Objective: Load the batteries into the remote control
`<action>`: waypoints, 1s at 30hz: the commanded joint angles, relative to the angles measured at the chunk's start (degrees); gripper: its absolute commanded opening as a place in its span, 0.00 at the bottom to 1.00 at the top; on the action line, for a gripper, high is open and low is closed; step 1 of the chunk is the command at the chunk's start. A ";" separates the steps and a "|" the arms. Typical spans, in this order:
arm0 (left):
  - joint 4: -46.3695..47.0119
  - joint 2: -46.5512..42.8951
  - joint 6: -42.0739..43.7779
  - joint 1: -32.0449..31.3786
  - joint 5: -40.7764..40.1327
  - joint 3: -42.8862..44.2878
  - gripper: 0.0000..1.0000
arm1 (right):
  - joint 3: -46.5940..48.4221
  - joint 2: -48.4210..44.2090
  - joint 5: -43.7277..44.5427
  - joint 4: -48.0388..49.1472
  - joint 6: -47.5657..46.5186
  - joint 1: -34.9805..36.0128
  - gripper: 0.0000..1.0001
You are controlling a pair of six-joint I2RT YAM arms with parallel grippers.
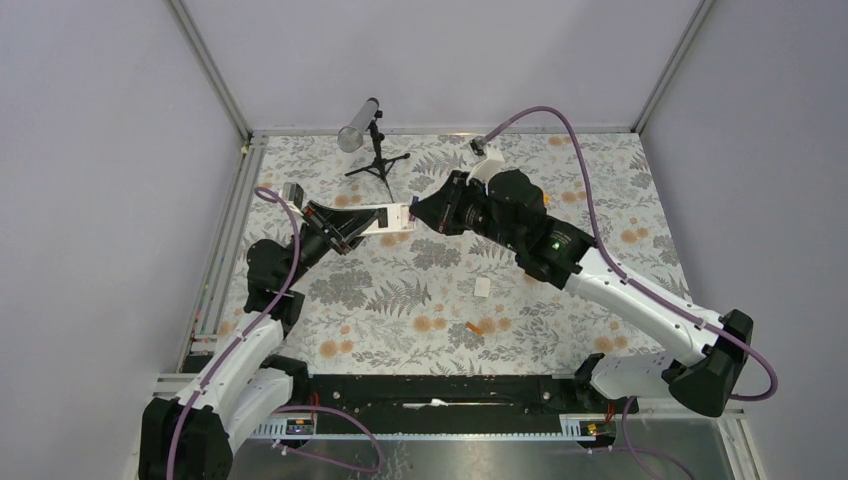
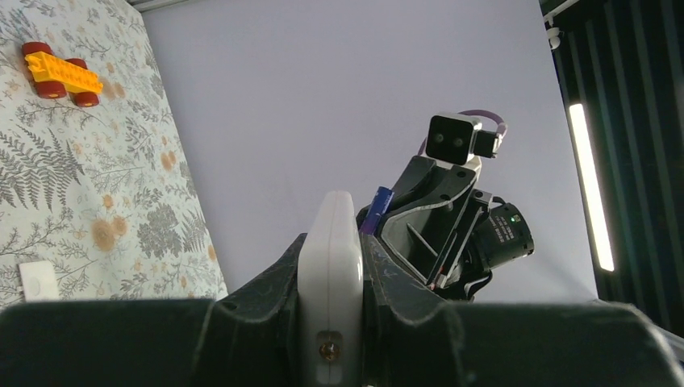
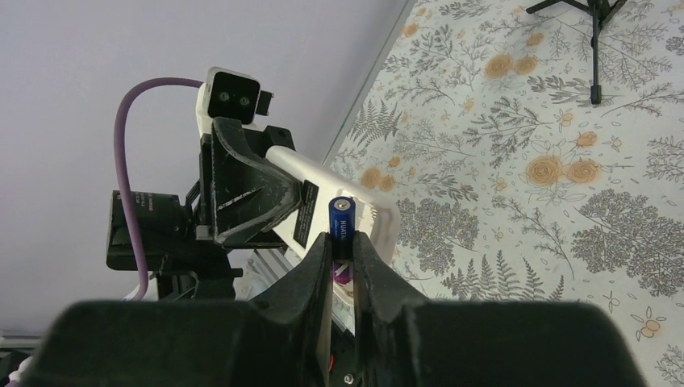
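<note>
Orange battery (image 1: 473,327) lying on floral table (image 1: 400,300), near 6 o'clock. Beyond, left gripper (image 1: 358,222) clamped on remote control (image 1: 388,217) (white back showing). Right gripper (image 3: 343,246) at its 3 o'clock, pinching blue-purple battery (image 3: 341,219), tip beside remote's end. Bay contents hidden.
</note>
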 commanded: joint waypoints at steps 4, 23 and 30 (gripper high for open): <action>8.00 1.07 -1.11 -0.49 -1.28 0.14 0.00 | 6.58 2.43 3.47 -5.80 -6.73 1.90 0.12; 21.32 6.71 -1.27 -2.43 -3.12 -1.74 0.00 | 12.45 6.91 10.61 -17.68 -9.69 4.01 0.14; 22.68 7.30 -1.43 -2.71 -3.77 -2.06 0.00 | 13.17 7.20 9.99 -18.63 -9.53 4.01 0.17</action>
